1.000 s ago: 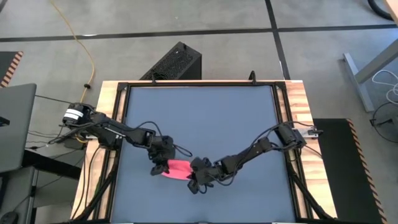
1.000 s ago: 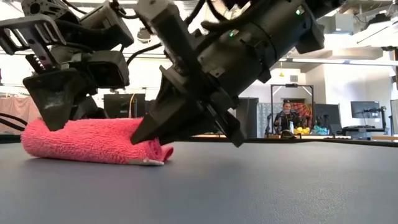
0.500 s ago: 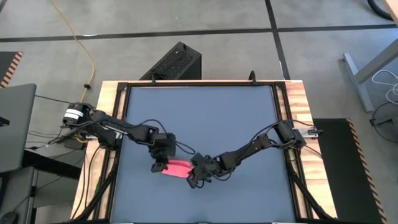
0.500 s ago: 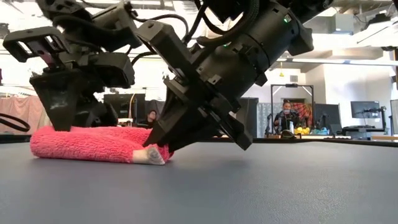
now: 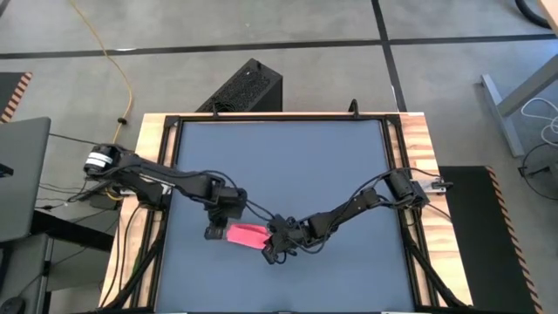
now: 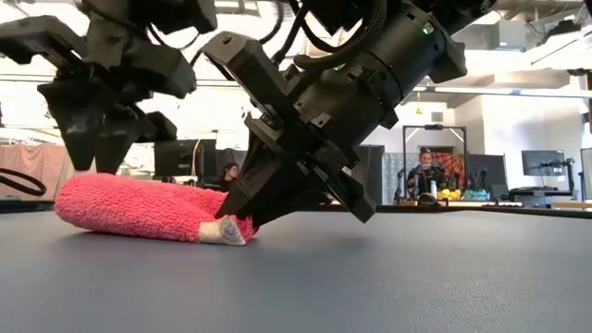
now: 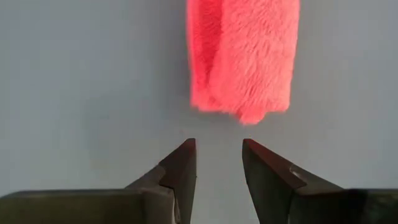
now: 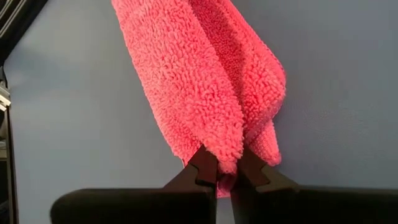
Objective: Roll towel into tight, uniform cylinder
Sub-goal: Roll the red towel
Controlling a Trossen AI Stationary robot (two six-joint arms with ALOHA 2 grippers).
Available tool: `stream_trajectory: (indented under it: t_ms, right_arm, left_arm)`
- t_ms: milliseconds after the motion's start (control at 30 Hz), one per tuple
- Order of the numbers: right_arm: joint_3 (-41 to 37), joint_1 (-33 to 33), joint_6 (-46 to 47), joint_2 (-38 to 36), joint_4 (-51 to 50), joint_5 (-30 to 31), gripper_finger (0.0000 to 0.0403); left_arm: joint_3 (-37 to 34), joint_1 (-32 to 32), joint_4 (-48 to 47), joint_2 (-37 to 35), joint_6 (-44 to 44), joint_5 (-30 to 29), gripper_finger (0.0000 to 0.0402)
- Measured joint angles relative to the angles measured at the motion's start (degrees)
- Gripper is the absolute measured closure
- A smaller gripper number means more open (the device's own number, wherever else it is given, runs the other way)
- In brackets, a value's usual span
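You have the dark counter (image 5: pixel 288 157) under both arms, with the towel (image 5: pixel 248 235) lying rolled in a loose log near its middle, between the two hands. In the low view the roll rests flat on the counter, its white tag (image 6: pixel 223 232) at the end nearest the right hand.

Your right hand (image 8: pixel 225 173) is closed on that end of the towel: the right wrist view shows pink pile pinched between its two fingertips (image 8: pixel 204 167), with the cloth fanning away beyond them. From above, that hand sits at the roll's right end (image 5: pixel 277 246), and in the low view it slants down onto it (image 6: pixel 254 217).

Your left hand (image 7: pixel 217 163) is open and holds nothing. Its fingers (image 7: pixel 181 167) stand apart, with bare counter between them and the towel's other end just beyond, not touching. In the low view it hangs above that end (image 6: pixel 97 157), clear of the cloth.
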Motion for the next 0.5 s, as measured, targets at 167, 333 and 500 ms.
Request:
stream_trajectory:
  t_ms: [167, 333, 500]
  right_arm:
    - [-0.02, -0.17, -0.34, 0.03, 0.0, -0.02, 0.0365]
    - [-0.08, -0.26, -0.41, 0.07, 1.14, 0.0, 0.0365]
    - [-0.15, -0.31, -0.42, 0.11, 1.79, 0.0, 0.0365]
  left_arm:
    - [-0.24, -3.03, -0.68, -9.68, -1.49, -8.64, 0.0293]
    - [-11.46, -9.61, 31.27, -18.38, -1.54, -15.17, 0.0316]
    - [-25.17, -12.54, 58.86, -12.57, -2.52, -20.98, 0.0355]
